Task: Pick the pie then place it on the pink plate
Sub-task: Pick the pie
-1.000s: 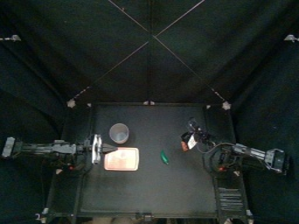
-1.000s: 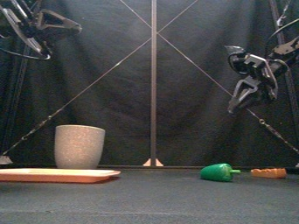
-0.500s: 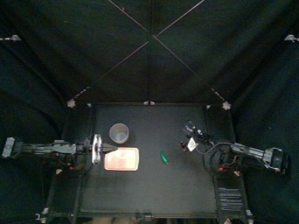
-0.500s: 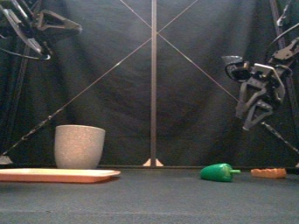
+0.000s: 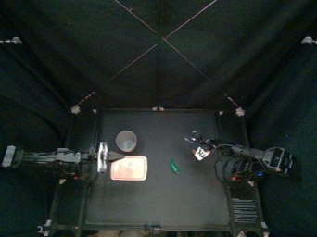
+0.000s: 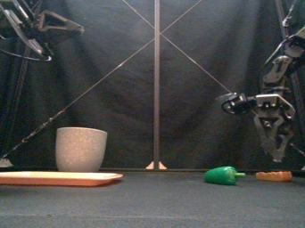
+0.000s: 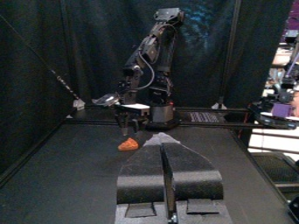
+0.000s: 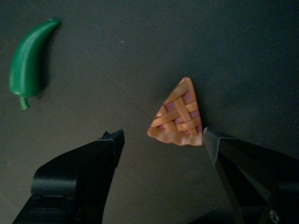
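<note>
Spread, the right pincer [image 8: 162, 136] hangs over the pie [image 8: 176, 112], likely a light, stiff wedge best pinched across its sides.

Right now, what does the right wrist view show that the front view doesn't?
Only the right wrist view shows the lattice top of the pie, seen from above between the jaws of the open right gripper. Only the front view shows the pink plate and the grey cup, on the table's left side. Both show the pie, the green pepper and the right gripper.
</note>
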Action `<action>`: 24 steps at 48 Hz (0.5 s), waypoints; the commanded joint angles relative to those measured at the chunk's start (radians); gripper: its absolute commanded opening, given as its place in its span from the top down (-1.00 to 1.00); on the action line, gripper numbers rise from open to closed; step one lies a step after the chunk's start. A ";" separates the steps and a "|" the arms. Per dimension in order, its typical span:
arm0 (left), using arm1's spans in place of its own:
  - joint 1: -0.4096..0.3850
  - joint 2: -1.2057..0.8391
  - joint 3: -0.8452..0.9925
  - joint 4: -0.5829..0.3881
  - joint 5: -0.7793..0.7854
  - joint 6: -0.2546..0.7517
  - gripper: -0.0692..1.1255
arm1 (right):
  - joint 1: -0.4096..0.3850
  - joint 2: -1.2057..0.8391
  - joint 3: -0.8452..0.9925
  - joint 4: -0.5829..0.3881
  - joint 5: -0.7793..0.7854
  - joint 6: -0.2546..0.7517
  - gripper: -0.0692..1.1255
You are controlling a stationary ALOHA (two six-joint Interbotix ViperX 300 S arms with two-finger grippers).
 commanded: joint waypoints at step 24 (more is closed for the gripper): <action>0.029 0.006 0.009 0.002 -0.009 0.000 0.86 | -0.026 0.202 -0.081 -0.083 0.009 0.002 -0.84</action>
